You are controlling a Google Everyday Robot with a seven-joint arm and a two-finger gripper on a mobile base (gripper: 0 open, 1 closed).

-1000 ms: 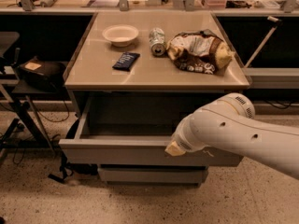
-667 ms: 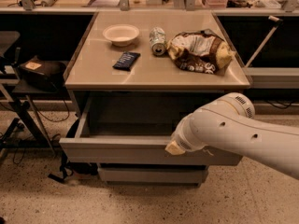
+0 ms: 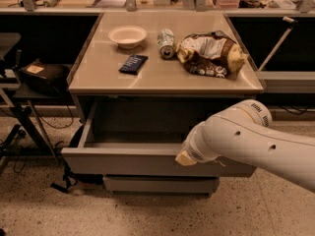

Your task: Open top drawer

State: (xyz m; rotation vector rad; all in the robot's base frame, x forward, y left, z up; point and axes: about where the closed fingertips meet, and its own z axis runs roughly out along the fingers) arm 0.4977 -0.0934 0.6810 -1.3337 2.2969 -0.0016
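Note:
The top drawer (image 3: 123, 161) is a wide grey handle-less front under the tan table. It stands pulled out toward me, and its dark inside (image 3: 138, 124) shows. My white arm (image 3: 246, 136) comes in from the right and covers the right part of the drawer front. My gripper (image 3: 183, 157) is at the arm's end, right at the drawer front's upper edge, a little right of its middle. Only a pale tip of it shows; the rest is hidden behind the arm.
On the tan table top (image 3: 98, 77) lie a white bowl (image 3: 127, 35), a tipped can (image 3: 166, 43), a crumpled chip bag (image 3: 210, 54) and a dark packet (image 3: 133, 64). A narrower grey drawer (image 3: 157, 184) sits below. A black stand (image 3: 42, 77) and floor cables are at the left.

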